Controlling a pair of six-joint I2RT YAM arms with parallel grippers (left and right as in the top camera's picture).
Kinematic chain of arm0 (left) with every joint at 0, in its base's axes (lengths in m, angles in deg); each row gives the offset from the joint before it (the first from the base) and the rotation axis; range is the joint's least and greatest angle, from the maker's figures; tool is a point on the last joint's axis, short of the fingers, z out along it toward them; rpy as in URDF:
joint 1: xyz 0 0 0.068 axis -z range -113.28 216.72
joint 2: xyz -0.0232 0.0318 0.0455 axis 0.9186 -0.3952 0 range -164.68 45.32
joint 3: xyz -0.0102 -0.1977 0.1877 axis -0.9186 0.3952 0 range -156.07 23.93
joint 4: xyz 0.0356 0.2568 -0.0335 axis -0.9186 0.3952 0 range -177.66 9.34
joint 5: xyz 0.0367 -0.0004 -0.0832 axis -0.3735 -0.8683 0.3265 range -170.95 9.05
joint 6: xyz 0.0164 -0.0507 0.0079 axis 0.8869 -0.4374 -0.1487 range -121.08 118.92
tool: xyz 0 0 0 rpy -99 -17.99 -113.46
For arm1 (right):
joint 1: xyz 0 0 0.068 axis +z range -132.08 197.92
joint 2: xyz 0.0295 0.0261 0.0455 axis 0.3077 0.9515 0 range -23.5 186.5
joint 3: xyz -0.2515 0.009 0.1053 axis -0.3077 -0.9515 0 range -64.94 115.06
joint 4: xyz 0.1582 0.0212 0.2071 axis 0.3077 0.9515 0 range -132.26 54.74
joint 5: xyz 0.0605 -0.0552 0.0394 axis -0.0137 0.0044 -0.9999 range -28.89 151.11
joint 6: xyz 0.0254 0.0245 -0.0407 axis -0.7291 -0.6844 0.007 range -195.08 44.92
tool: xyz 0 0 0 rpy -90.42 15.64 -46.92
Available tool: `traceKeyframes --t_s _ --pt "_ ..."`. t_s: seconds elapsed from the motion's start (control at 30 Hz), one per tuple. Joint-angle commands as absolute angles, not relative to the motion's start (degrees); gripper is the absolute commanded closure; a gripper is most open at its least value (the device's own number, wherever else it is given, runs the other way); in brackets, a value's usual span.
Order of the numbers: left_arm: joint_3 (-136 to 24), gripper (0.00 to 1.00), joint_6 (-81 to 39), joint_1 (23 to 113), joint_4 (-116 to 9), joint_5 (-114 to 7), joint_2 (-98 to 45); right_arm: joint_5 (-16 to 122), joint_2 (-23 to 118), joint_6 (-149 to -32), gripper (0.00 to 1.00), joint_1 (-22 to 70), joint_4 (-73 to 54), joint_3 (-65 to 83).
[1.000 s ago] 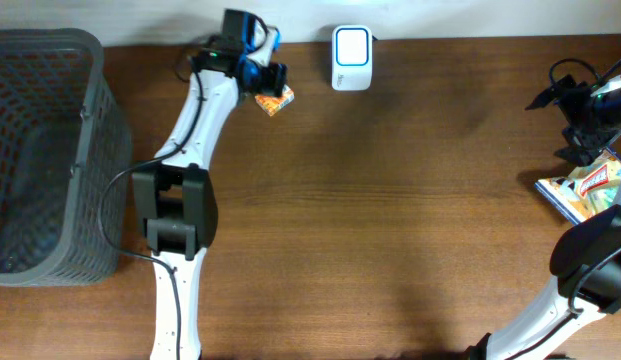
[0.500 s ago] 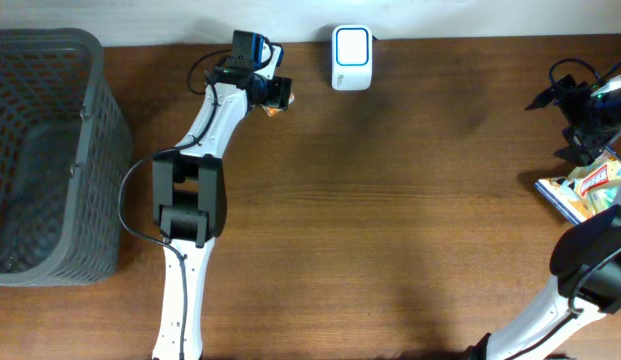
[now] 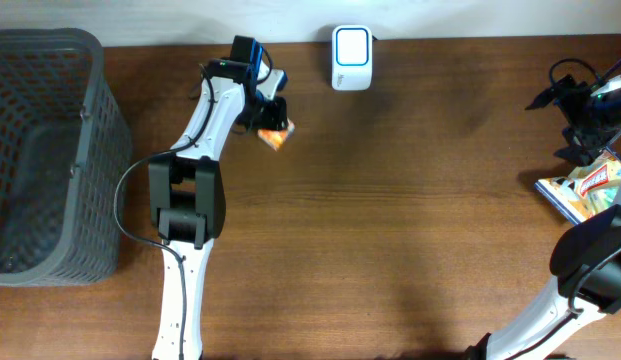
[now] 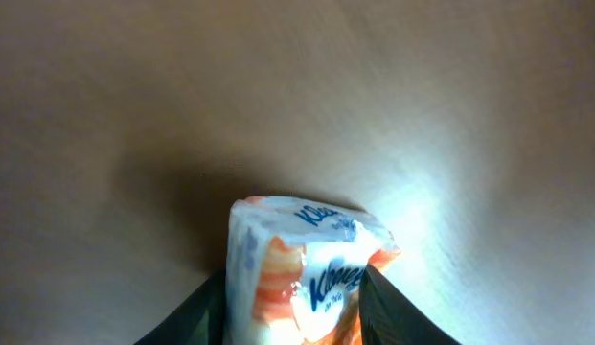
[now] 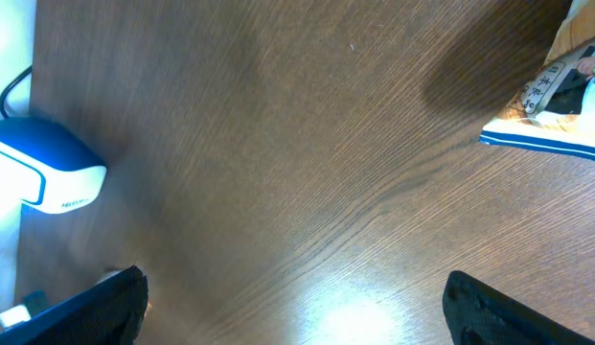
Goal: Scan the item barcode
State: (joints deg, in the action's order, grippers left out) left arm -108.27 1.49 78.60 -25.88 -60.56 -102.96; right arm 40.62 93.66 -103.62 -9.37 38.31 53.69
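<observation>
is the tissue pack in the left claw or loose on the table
In the claw: the left wrist view shows the tissue pack pinched between both fingers of the left claw.

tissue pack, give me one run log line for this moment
left tool: shut on tissue pack | tissue pack: apart from scanner | right tool: open, empty
</observation>
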Motion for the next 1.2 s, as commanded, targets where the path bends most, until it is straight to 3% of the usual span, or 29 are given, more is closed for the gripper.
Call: traceKeyframes --t_s 0.0,0.17,0.4,0.57,0.67,0.7,0.73,0.77,0.8,1.03,1.17 --pt "-107.64 0.64 1.53 78.82 -19.17 -39.1 -101.17 40.36 92.15 -103.9 0.01 -9.45 38.31 54.52" --pt "-107.6 0.63 1.53 81.92 -12.53 -27.19 -101.17 40.36 92.15 -103.9 0.01 -9.45 38.31 54.52" --pt "-111.36 0.63 -0.2 85.68 -11.39 -25.37 -101.11 40.36 92.15 -103.9 0.01 -9.45 38.31 54.54" --pt "-127.14 0.61 -0.2 83.63 -0.81 -44.13 -100.84 40.36 92.15 -103.9 0.01 -9.45 38.31 54.52" --pt "-135.29 0.71 -0.22 82.76 4.68 -56.13 -100.78 40.36 92.15 -103.9 0.01 -9.45 38.31 54.54" --pt "-138.52 0.72 -2.05 82.62 7.19 -65.04 -100.78 40.36 92.15 -103.9 0.01 -9.45 38.31 54.52" --pt "-139.22 0.58 -3.45 82.65 8.24 -69.02 -100.78 40.36 92.15 -103.9 0.01 -9.45 38.31 54.52" --pt "-139.27 0.46 -4.7 82.65 9.07 -72.34 -100.8 40.36 92.15 -103.9 0.01 -9.45 38.31 54.52" --pt "-138.59 0.46 -4.74 82.65 9.07 -73.26 -100.82 40.36 92.15 -103.9 0.01 -9.45 38.31 54.52" --pt "-126.07 0.47 -5.57 83.15 6.32 -71.78 -101.02 40.36 92.15 -103.9 0.01 -9.45 38.31 54.52" --pt "-113.35 0.55 -1.29 83.96 -2.12 -59.23 -101.02 40.36 92.15 -103.9 0.01 -9.45 38.31 54.52"
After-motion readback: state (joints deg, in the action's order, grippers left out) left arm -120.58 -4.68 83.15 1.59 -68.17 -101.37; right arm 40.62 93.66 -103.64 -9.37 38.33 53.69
